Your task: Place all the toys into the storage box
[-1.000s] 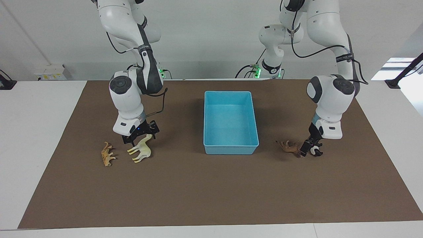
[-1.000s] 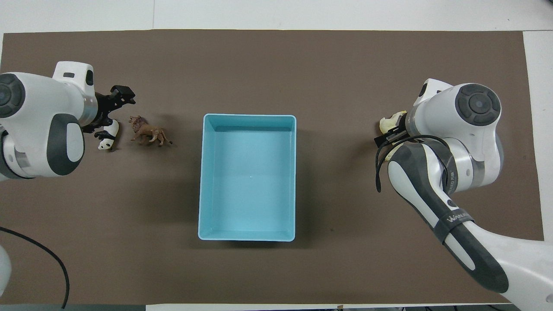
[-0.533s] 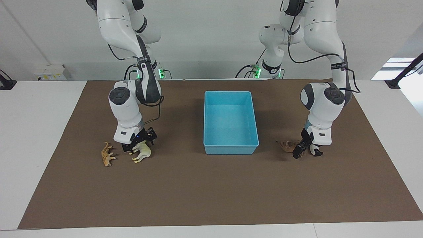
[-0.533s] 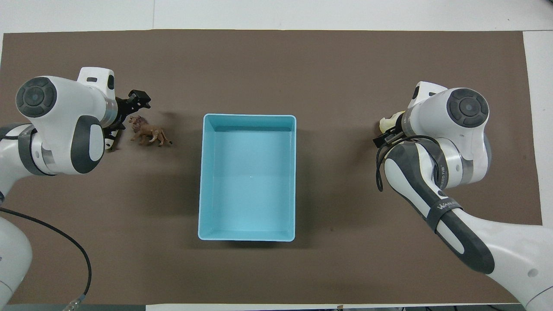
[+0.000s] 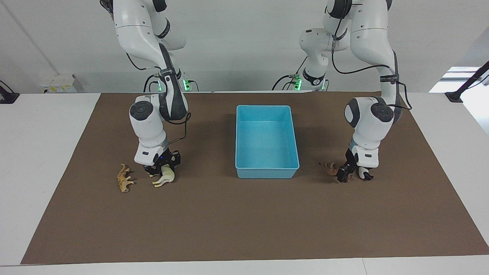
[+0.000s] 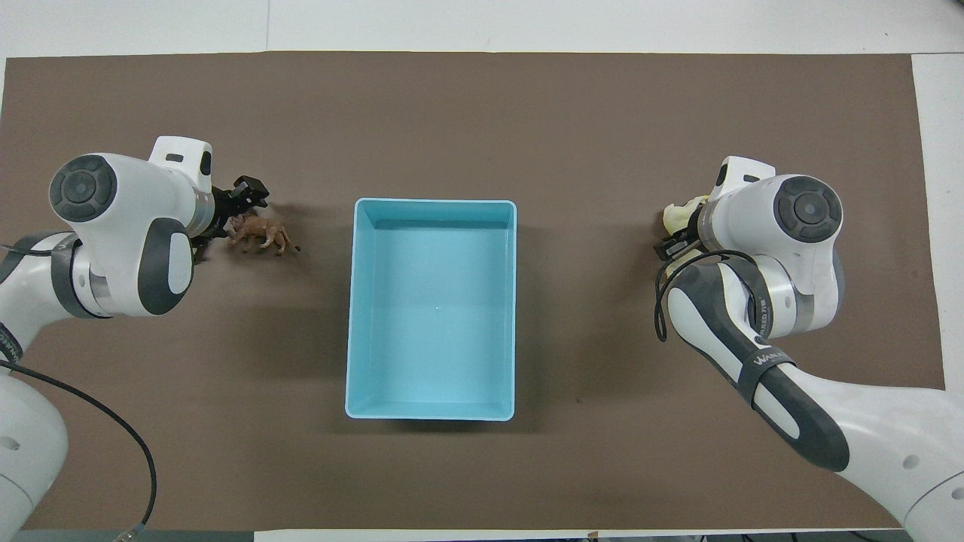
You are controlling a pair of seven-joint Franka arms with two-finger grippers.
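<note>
Currently right gripper (image 5: 162, 170) down at camel (image 5: 165, 177), left gripper (image 5: 349, 174) between lion (image 5: 331, 168) and panda (image 5: 363, 173); finger state cannot be told; storage box (image 5: 266, 172) holds no toys.

You see the light blue rectangular plastic storage box (image 6: 431, 309) lying empty mid-table on the brown mat (image 6: 482, 98). Toward the left arm's end, your left gripper (image 6: 239, 205) sits low at the head of the small brown plastic lion figurine (image 6: 262, 234). Toward the right arm's end, your right arm's wrist covers most of the cream-white plastic camel figurine (image 6: 680, 214), with the right gripper (image 6: 670, 245) black beside it.
</note>
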